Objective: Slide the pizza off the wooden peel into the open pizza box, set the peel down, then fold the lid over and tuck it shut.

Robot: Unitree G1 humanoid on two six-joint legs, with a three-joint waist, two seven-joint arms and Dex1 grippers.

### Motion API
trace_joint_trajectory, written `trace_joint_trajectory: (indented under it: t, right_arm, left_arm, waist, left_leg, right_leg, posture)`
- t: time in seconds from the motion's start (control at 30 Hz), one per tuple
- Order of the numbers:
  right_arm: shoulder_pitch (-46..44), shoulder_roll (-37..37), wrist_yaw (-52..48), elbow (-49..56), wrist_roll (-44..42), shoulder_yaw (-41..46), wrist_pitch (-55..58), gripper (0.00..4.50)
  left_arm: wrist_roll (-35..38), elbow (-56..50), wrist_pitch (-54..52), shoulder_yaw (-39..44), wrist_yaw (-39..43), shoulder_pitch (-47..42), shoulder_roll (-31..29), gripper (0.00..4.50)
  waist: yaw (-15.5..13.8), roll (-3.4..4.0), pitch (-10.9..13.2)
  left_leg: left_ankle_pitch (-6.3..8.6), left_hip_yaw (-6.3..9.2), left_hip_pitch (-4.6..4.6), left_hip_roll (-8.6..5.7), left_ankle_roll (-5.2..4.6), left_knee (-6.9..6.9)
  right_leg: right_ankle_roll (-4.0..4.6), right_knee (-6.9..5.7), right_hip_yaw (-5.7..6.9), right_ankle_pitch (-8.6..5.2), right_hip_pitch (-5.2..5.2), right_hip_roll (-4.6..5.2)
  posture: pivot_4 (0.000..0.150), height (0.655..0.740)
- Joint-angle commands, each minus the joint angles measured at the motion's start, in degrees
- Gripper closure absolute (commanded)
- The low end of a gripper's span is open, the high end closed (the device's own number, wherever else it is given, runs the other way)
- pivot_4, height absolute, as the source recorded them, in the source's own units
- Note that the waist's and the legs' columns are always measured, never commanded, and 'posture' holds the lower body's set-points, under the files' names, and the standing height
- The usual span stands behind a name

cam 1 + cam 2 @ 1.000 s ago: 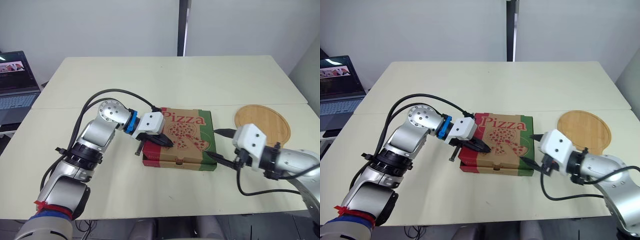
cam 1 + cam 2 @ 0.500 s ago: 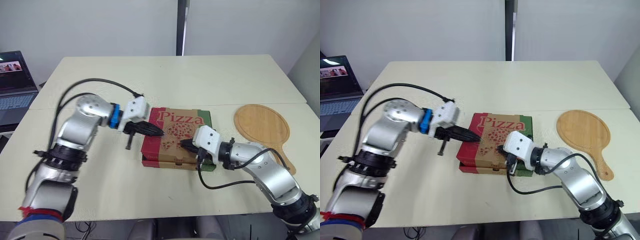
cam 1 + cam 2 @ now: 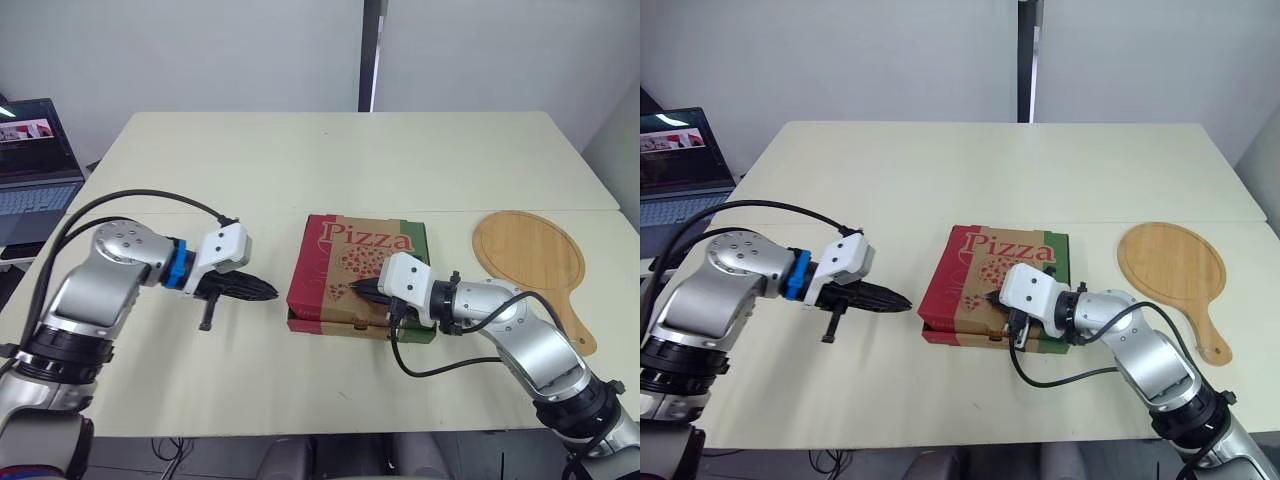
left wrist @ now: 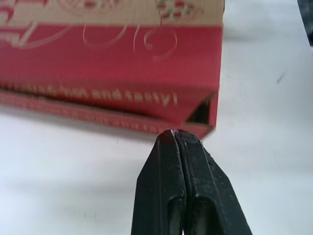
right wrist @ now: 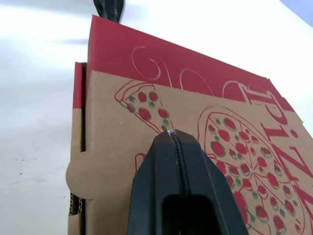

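Box: the red, green and tan printed cardboard pizza box point(image 3: 345, 278) lies mid-table with its lid down; one corner gapes slightly in my left wrist view.
Handling: I judge it light, thin and easily dented, likely to skid if pushed.
Hold: press flat on the lid, near the front edge.
Grippers: my right gripper point(image 3: 362, 289), fingers together, rests on the lid; my left gripper point(image 3: 262, 292), fingers together, hovers just beside the box.
Peel: the round wooden peel point(image 3: 527, 255) lies on my right.
Surface: a smooth cream table point(image 3: 330, 165).
Room: grey wall, open laptop point(image 3: 35, 170) at left.

matt cardboard pizza box point(image 3: 345, 258), wooden peel point(image 3: 527, 256)
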State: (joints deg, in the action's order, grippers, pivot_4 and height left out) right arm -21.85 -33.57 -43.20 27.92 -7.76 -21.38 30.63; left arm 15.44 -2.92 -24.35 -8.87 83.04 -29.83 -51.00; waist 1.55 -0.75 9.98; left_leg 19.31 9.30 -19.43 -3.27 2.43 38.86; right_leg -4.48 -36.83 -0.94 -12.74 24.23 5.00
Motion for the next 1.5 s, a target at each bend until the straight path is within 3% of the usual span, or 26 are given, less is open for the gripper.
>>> trace_joint_trajectory:
  t: [0.03,0.43,0.63,0.97,1.13,1.27,1.5]
  right_arm:
    - [-0.59,0.09,-1.16,0.18,0.25,0.01,-0.83,4.48]
    - [-1.14,0.66,-2.32,-1.72,1.81,-0.93,-1.97,4.48]
    - [-0.63,0.65,-2.95,-3.74,3.97,-2.47,-3.94,4.48]
    - [0.95,0.37,-3.18,-6.26,6.93,-3.16,-7.36,4.48]
    - [2.45,-0.04,-2.85,-7.47,8.16,-2.20,-11.52,4.48]
    - [3.16,0.89,-1.55,-4.53,5.57,2.54,-13.29,4.48]
    - [6.74,-1.01,2.85,-0.98,3.16,15.93,-11.43,4.48]
  left_arm:
    - [-0.44,-1.05,0.74,-0.68,-1.93,0.09,1.32,4.50]
    - [0.25,-0.96,0.37,0.60,-4.11,1.58,1.20,4.50]
    - [5.23,-3.08,-6.48,5.04,-7.41,-0.55,2.13,4.50]
    - [-2.37,0.64,-1.68,-3.19,-14.98,1.72,9.56,4.50]
    - [-1.98,0.34,-1.25,-4.04,-15.57,4.23,10.96,4.50]
    - [1.92,-1.66,-3.44,1.28,-17.90,5.33,11.70,4.50]
    - [4.64,-1.84,-6.76,14.18,-30.42,7.62,12.68,4.50]
  waist:
    - [0.11,0.00,0.00]
    - [0.11,0.00,0.00]
    - [0.10,0.01,0.01]
    - [0.07,-0.01,-0.01]
    - [-0.06,0.00,-0.03]
    - [-0.10,0.01,-0.03]
    - [-0.08,0.00,-0.02]
  left_leg:
    - [0.00,0.01,0.00,0.00,0.00,0.00]
    - [0.00,0.00,-0.02,-0.01,0.00,-0.01]
    - [0.00,0.02,-0.03,0.00,0.00,-0.01]
    - [-0.12,0.00,-0.01,-0.02,0.22,0.00]
    - [-0.11,-0.01,0.08,-0.02,0.21,0.00]
    - [-0.06,-0.01,0.18,-0.03,0.12,-0.01]
    - [-0.11,0.01,0.08,-0.01,0.22,-0.02]
  right_leg:
    - [0.00,0.00,0.01,0.00,0.02,-0.01]
    - [0.01,0.01,-0.02,0.00,0.03,0.00]
    - [0.01,0.00,-0.01,0.00,0.05,0.00]
    - [0.01,0.01,-0.02,0.00,0.03,0.02]
    - [0.01,0.02,-0.03,0.00,-0.09,0.03]
    - [0.01,0.01,-0.05,0.00,-0.15,0.04]
    - [0.01,0.02,-0.04,0.00,-0.04,0.03]
  posture:
    - [0.150,0.7400]
    - [0.150,0.7400]
    - [0.150,0.7400]
    - [0.150,0.7400]
    - [0.150,0.7400]
    - [0.150,0.7400]
    - [0.150,0.7400]
